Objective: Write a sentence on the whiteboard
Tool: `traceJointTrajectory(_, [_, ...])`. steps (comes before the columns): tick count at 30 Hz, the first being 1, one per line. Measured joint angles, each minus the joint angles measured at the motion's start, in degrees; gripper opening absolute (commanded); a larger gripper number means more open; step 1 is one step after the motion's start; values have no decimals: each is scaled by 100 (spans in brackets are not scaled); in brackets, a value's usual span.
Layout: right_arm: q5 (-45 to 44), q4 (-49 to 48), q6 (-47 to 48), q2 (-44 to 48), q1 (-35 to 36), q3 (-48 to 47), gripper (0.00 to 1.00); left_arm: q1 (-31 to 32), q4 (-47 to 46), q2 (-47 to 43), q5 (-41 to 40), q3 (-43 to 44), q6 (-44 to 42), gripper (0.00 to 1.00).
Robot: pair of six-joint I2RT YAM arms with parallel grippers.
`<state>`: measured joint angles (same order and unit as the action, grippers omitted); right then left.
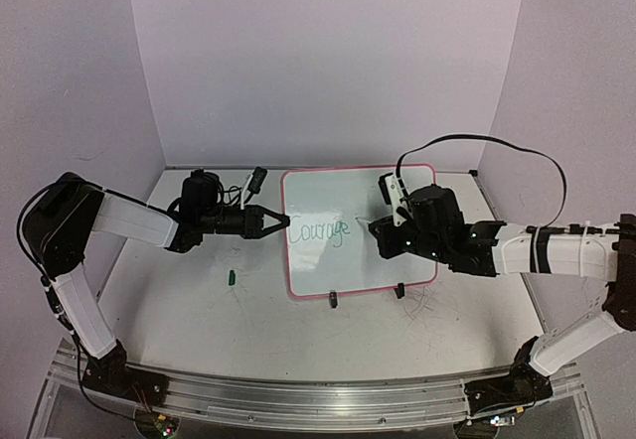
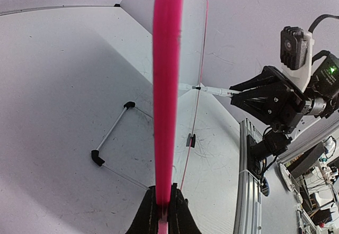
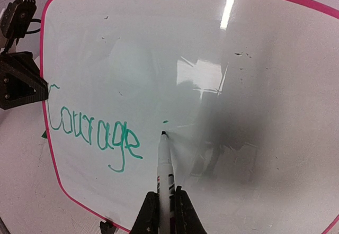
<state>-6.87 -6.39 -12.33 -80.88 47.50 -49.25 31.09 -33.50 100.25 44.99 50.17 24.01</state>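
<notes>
"Right wrist view: what's the right gripper (image 3: 165, 205) doing?"
"It's clamped on a slim white, black-tipped marker (image 3: 164, 162). The tip touches the pink-framed rectangular whiteboard (image 3: 265, 86) just right of green handwritten 'Courage' (image 3: 92, 131)."
"And the left gripper (image 2: 163, 205)?"
"Pinching the upright board's left edge."

Left fingers (image 2: 151, 215) pinch the whiteboard (image 2: 168, 86) frame edge-on; right of it, a marker (image 2: 213, 90) tip meets the board face.
</notes>
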Motion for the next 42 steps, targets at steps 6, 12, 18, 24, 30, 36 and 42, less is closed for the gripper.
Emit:
traceJointTrajectory(6, [16,0,-58,0,1,26,0,0,0,0,-2,0,0,0])
traceJointTrajectory(12, [62,-4,-123,0,5,79,0,0,2,0,-11,0,0,0])
traceJointTrajectory(18, [143,-4,-171,2,17,166,0,0,2,0,-15,0,0,0])
traceJointTrajectory(24, [190,-3,-235,24,39,255,0,0,2,0,-14,0,0,0])
traceJointTrajectory(30, [188,8,-291,62,53,335,0,0,2,0,-13,0,0,0])
traceJointTrajectory(36, [165,55,-322,110,53,376,0,4,0,0,-14,0,-2,0])
traceJointTrajectory(42, [110,102,-334,336,52,518,0,4,-2,0,-11,0,-2,0])
